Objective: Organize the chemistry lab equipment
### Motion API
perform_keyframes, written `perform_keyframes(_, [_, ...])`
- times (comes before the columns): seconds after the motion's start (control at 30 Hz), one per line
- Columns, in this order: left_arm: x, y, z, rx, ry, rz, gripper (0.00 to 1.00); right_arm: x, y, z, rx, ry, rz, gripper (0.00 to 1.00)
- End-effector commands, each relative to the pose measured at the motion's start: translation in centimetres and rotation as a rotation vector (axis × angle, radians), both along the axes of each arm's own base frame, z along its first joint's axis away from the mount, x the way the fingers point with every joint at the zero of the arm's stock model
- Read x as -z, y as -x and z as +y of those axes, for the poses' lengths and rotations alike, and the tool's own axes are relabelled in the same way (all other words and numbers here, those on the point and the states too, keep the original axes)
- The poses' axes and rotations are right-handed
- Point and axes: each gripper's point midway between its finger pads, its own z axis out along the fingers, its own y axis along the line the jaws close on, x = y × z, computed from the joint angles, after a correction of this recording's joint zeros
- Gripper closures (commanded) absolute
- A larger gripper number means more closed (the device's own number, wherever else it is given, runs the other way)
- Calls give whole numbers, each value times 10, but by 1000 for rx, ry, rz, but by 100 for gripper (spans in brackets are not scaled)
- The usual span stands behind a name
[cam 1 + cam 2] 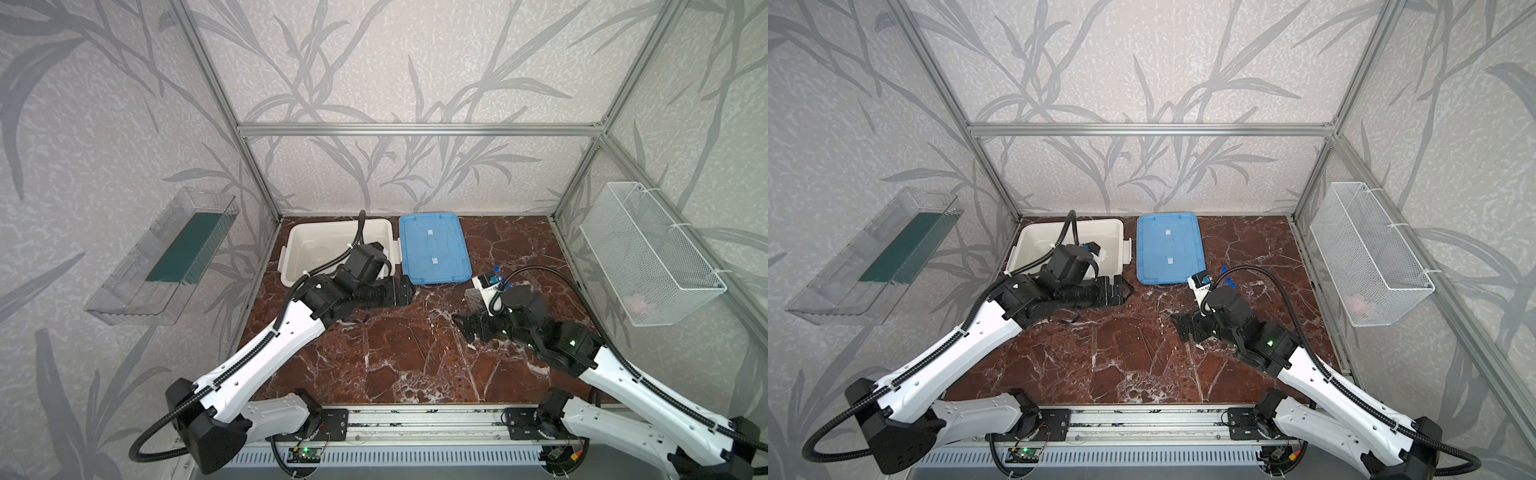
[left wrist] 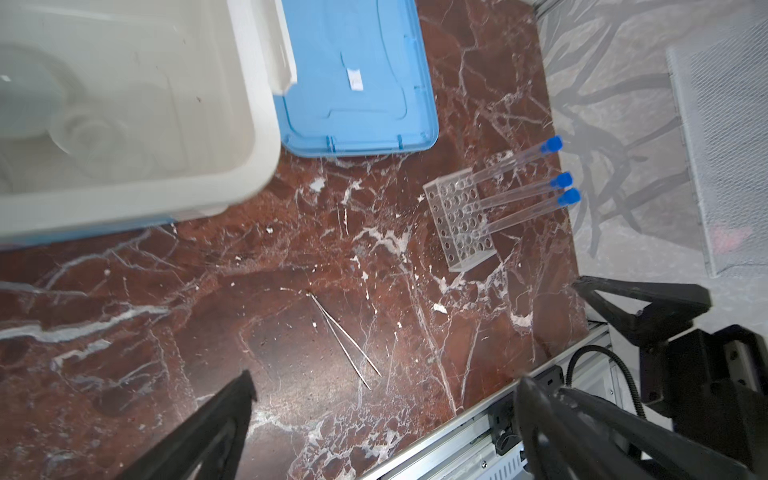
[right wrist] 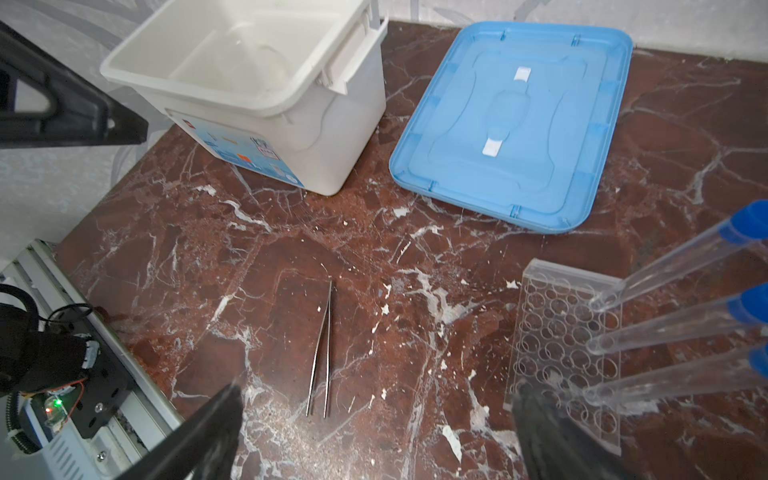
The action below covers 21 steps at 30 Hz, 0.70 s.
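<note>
A clear holed tube rack (image 2: 459,216) (image 3: 561,345) stands on the marble at the right with three blue-capped test tubes (image 2: 519,195) (image 3: 673,324) in it. In both top views the right wrist hides most of it, though blue caps (image 1: 496,270) (image 1: 1229,283) show. Clear glassware (image 2: 83,133) (image 3: 266,62) lies blurred inside the white box (image 1: 299,243). My left gripper (image 1: 409,291) (image 2: 384,386) is open and empty, high in front of the box. My right gripper (image 1: 460,322) (image 3: 376,392) is open and empty, just in front of the rack.
Metal tweezers (image 2: 345,340) (image 3: 322,353) lie on the marble between the grippers. The blue lid (image 1: 434,249) (image 3: 511,124) lies flat beside the box. A clear bin (image 1: 166,257) hangs on the left wall and a white wire basket (image 1: 648,253) on the right wall.
</note>
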Motion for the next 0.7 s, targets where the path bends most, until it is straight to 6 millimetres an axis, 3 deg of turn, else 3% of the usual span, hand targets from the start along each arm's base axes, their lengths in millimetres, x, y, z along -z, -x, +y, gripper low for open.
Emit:
perform_keyframes(0.0, [15,-2,-15,-93,69,28,1,4,0,-10,50,-10,-4,1])
perform_keyframes(0.2, [72,11,-26,-196,-24,190,5,15,-2,-24,106,30,0,1])
perform_keyframes(0.37, [105,17,-29,-322,-66,291,15,21,0,-33,134,49,-1,1])
perform_keyframes(0.67, [151,25,-56,-369,-69,424,32,23,3,-42,157,49,-25,1])
